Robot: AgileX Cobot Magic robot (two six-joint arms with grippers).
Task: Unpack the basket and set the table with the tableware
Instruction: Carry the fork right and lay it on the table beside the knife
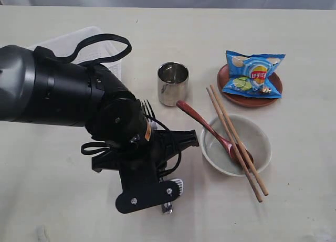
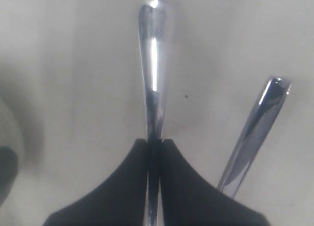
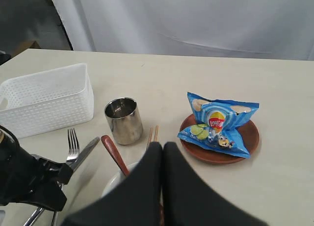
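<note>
Clamping one steel handle (image 2: 153, 64), left gripper (image 2: 154, 141) risks dragging the 2nd handle (image 2: 255, 133) just beside it askew; right gripper (image 3: 163, 155): jaws together, empty.

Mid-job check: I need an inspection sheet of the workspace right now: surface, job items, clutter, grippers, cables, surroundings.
Surface: pale table, faint scuffs, no spills seen.
Job's things: white basket, nothing showing inside; steel cup upright; spoon and chopsticks resting across the bowl; fork and knife lying crossed at the left gripper.
Clutter: chip bag on the brown plate.
Grippers: left gripper shut on a steel handle, knife or fork unclear; right gripper shut, holding nothing.
Cables: black loops on the left arm.
Surroundings: white curtain behind the table.
</note>
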